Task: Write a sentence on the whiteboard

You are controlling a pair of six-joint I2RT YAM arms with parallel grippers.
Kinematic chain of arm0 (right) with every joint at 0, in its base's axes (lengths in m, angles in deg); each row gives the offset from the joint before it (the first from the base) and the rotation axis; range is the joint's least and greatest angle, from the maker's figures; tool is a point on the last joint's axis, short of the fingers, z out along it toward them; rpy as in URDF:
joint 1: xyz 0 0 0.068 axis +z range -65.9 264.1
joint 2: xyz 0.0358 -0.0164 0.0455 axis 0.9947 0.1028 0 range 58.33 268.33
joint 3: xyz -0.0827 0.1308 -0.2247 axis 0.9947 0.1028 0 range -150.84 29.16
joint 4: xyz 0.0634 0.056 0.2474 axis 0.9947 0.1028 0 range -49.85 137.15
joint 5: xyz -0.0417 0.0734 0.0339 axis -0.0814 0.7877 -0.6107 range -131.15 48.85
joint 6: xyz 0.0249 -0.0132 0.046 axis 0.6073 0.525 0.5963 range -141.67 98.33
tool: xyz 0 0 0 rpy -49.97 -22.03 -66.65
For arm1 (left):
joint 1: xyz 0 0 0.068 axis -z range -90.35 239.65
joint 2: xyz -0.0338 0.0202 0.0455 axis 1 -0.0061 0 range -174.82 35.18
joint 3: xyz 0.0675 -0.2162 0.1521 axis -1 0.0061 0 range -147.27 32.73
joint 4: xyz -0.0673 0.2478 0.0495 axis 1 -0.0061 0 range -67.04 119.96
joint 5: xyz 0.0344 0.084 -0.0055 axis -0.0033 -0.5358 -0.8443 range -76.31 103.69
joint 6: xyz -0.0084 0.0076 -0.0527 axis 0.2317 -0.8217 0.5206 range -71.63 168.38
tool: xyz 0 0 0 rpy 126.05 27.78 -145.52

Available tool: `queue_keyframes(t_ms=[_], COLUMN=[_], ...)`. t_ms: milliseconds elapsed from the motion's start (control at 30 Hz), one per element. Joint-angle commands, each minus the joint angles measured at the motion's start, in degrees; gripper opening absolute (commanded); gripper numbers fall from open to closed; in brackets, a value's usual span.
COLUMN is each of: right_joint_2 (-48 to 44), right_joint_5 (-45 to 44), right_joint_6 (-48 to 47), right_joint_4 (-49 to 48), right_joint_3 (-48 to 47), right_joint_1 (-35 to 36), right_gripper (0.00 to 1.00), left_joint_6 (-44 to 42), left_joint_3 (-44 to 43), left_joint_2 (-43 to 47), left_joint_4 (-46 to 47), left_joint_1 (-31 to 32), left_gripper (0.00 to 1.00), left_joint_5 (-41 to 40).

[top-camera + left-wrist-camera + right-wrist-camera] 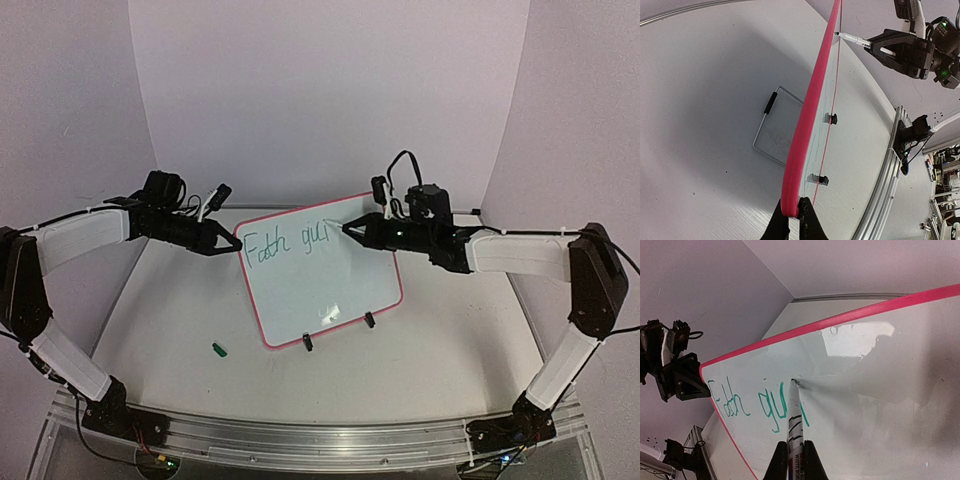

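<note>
The whiteboard point(330, 290) stands in the middle of the desk point(440, 350) on its near edge, where two black clip feet point(308, 343) meet the surface. It leans back toward the far wall. A wire stand point(770, 103) behind it props it up.

The left gripper point(237, 247) is closed on the pink rim at the board's far left corner. The left wrist view shows its fingers pinching that edge. The right gripper point(356, 233) is clamped on a whiteboard marker point(794, 420), whose tip touches the board just right of the green writing. The sentence point(270, 244) reads roughly "Faith gui" so far, along the top of the board, with the rest of the white face bare.

The board looks thin, light and stiff, with a glossy face that reflects the lamps. The face would likely be slippery to hold, and the board easy to push over or slide on its small feet. The rim is the sensible place to hold it, since that leaves the writing area free, and a pinch at the far corner braces it against the marker's push. Pressure on the marker should probably stay light. Its slim, smooth barrel could rotate or slip between the fingers.

A green cap point(219, 349) lies on the desk near the board's left corner.
</note>
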Motion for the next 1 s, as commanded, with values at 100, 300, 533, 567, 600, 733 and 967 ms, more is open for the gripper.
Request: queue_keyframes(t_ms=[100, 300, 533, 567, 600, 733, 967], right_joint_2=[-1.0, -6.5, -7.6, -7.3, -7.0, -5.9, -4.0], right_joint_5=[-0.3, -1.2, -3.0, -3.0, -3.0, -2.9, -2.4], right_joint_6=[-1.6, -1.4, -1.4, -1.3, -1.3, -1.2, -0.7], right_joint_4=[-1.1, -1.9, -1.1, -1.1, -1.1, -1.1, -1.1], right_joint_3=[-1.4, 3.0, 5.5, 5.6, 5.5, 5.0, 3.9], right_joint_1=[0.0, 0.0, -0.1, -0.1, -0.1, -0.3, -0.8], right_gripper=[0.0, 0.0, 0.0, 0.0, 0.0, 0.0, 0.0], left_joint_6=[-4.9, -4.9, -4.8, -4.8, -4.8, -4.8, -5.0], left_joint_3=[0.7, 0.7, 0.7, 0.7, 0.7, 0.7, 0.8], left_joint_2=[-2.4, -2.2, -2.2, -2.2, -2.1, -2.1, -2.1], left_joint_4=[-5.2, -5.2, -5.1, -5.1, -5.1, -5.2, -5.2], left_joint_1=[2.9, 2.9, 3.0, 3.0, 3.0, 3.1, 3.2], left_gripper=[0.0, 0.0, 0.0, 0.0, 0.0, 0.0, 0.0], left_joint_5=[-3.8, -3.8, -3.7, -3.7, -3.8, -3.9, -4.0])
